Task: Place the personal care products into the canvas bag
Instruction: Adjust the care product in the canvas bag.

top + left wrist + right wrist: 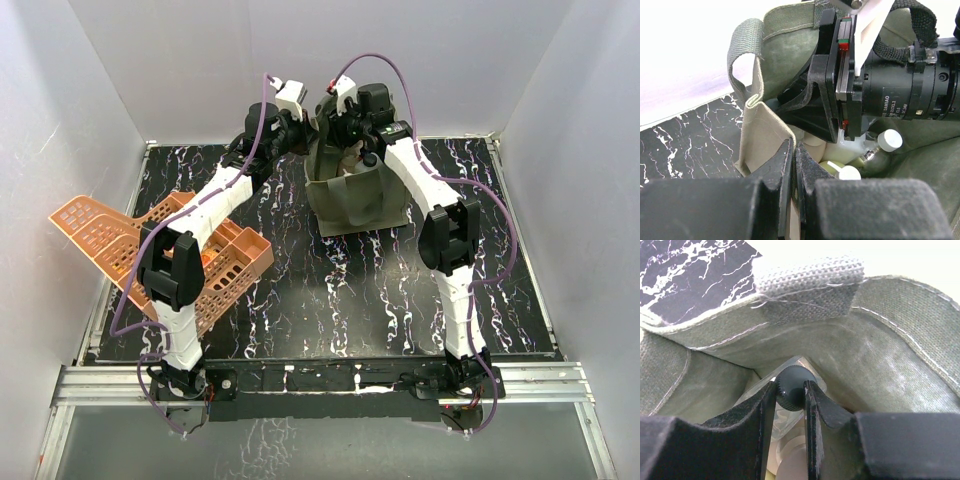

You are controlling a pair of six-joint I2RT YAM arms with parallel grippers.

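Canvas bag [352, 205]: snag risk on retract

Bag sits at 12 o'clock on the worktop [330, 300]. Left end effector [791, 150] is clamped on its wall. Right end effector [790, 390] is inside, gripping the clear bottle [792, 374] by its black cap. Risk: the wrist catches the strap handle [807, 277] on the way out and tips the bag. Orange baskets [100, 235] at 9 o'clock, well apart.

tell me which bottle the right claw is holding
The clear bottle with the black ribbed cap, pinched by the right claw inside the canvas bag; some of the loose bottles visible have white caps.
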